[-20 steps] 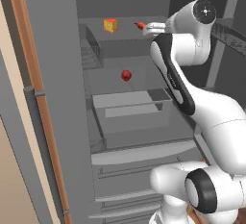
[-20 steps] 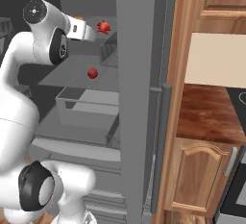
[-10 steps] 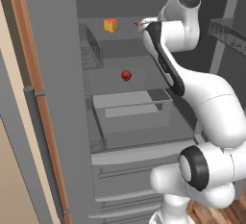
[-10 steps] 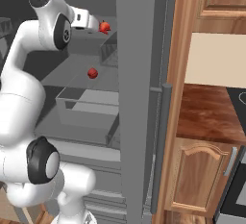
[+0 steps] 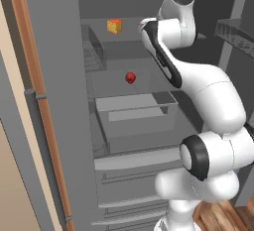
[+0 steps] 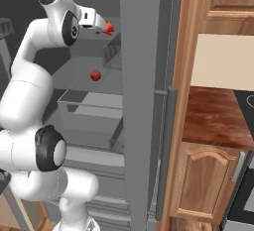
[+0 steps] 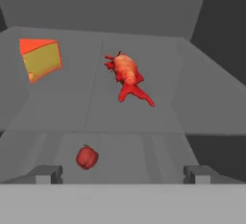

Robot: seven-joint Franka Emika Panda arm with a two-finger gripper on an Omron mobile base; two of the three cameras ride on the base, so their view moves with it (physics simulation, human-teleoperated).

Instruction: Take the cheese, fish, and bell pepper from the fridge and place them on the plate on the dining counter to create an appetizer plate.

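Compared with one second before, you had swung the arm's upper joint further up and toward the back of the fridge (image 5: pixel 59 106); the base views had not shifted, and the three foods lay where they had lain.

The gripper (image 7: pixel 122 174) stood with its jaws fully apart, nothing between them and nothing touched. In the hand view the two finger tips (image 7: pixel 47 174) rose at the bottom, well apart, with the fridge interior beyond them. In the right base view the gripper (image 6: pixel 101 24) pointed at the upper shelf, just beside the fish (image 6: pixel 109 27).

The fridge stood open with all three foods inside:
- The cheese (image 5: pixel 114 26) sat on the upper shelf, toward the left as you see it in the hand view (image 7: pixel 40 58).
- The fish (image 7: pixel 128 76) lay on the same upper shelf, apart from the cheese, to its right in the hand view.
- The bell pepper (image 5: pixel 130 78) rested on the shelf below, alone (image 7: pixel 87 156).

A clear drawer (image 5: pixel 136 113) was pulled out beneath the bell pepper's shelf; you could see nothing in it.
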